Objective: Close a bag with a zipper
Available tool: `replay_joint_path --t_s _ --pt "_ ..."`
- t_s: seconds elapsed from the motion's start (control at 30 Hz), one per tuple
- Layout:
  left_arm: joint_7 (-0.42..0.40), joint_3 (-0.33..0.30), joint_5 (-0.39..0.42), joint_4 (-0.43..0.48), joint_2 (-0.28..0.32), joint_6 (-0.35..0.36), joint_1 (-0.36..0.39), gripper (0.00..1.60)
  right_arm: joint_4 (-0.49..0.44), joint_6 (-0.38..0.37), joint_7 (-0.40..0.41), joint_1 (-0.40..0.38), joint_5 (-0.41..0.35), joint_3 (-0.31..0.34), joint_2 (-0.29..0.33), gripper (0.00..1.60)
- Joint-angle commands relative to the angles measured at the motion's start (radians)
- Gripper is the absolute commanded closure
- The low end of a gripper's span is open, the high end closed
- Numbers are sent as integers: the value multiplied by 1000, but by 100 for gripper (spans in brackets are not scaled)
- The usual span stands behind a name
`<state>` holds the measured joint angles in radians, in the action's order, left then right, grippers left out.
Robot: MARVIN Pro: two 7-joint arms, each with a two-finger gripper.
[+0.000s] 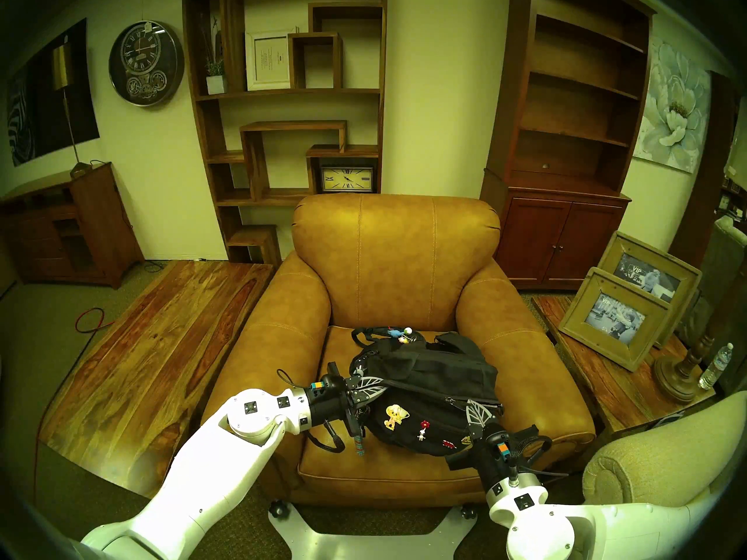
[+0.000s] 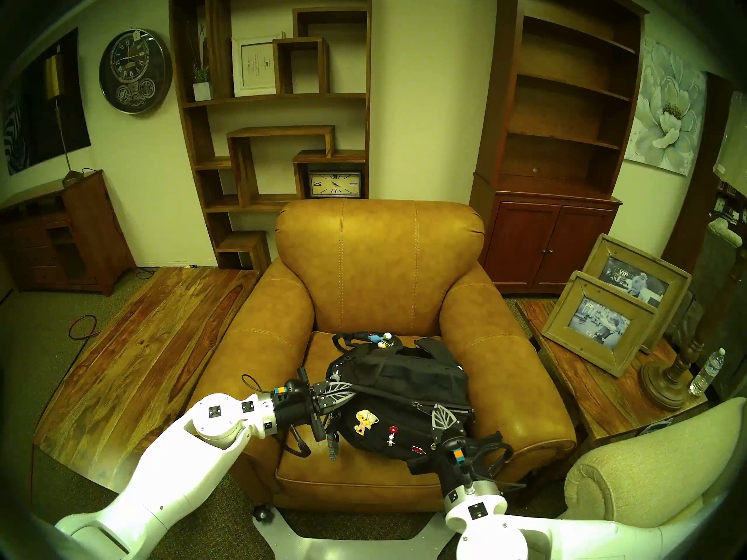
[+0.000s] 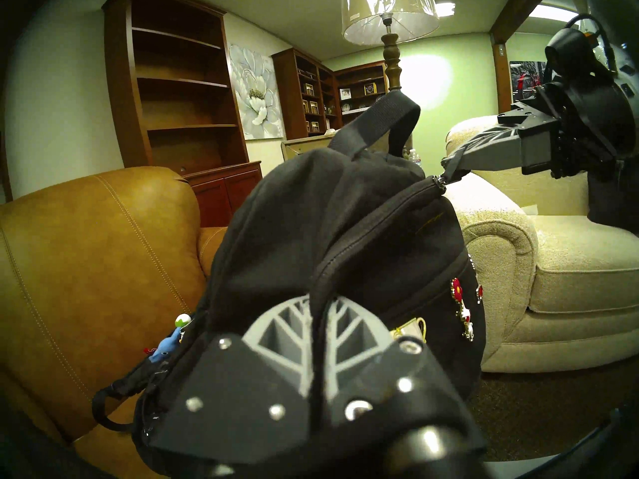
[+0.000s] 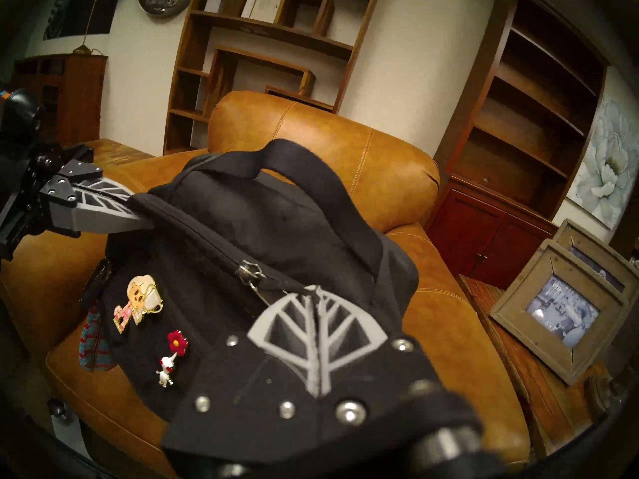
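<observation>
Left gripper (image 1: 374,389), in the head view, is clamped shut on a fold of fabric at the bag's (image 1: 428,393) nine-o'clock end, while the right gripper (image 1: 483,413) pinches shut at the bag's four-o'clock corner. Between them the black backpack lies on the seat of a tan leather armchair (image 1: 396,264), pins facing the robot, and the zipper (image 1: 436,397) runs as a thin line from one gripper toward the other.

Seen from the left wrist, the grey fingers (image 3: 276,333) bite a ridge of black cloth; at two o'clock the right gripper holds a small pull tab at the end of a closed-looking seam.

Seen from the right wrist, its own fingers (image 4: 349,329) are pressed together on a thin metal pull, with a silver slider (image 4: 250,269) just beyond at eleven o'clock; the left gripper anchors the bag at nine o'clock.

Risk, as I judge it: the pull is slim, so a tug off the track's line could slip it from the pads. If the cloth pinch gives, the whole bag would slide instead of the slider travelling. Loose fabric near the teeth could also jam.
</observation>
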<state>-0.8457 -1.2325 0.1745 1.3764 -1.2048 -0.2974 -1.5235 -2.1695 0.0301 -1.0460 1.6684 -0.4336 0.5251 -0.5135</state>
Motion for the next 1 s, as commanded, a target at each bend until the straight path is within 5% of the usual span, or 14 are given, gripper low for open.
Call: replay_joint_path --t_s 0.0,0.3,0.97 --pt "3 -38 29 41 20 2 -4 160 -48 109 31 33 -106 32 92 160" --pt "8 -46 35 46 22 7 -10 160 -79 215 67 82 -200 38 194 160" --pt "-12 -68 66 100 40 64 -19 160 64 351 101 97 -232 52 198 160"
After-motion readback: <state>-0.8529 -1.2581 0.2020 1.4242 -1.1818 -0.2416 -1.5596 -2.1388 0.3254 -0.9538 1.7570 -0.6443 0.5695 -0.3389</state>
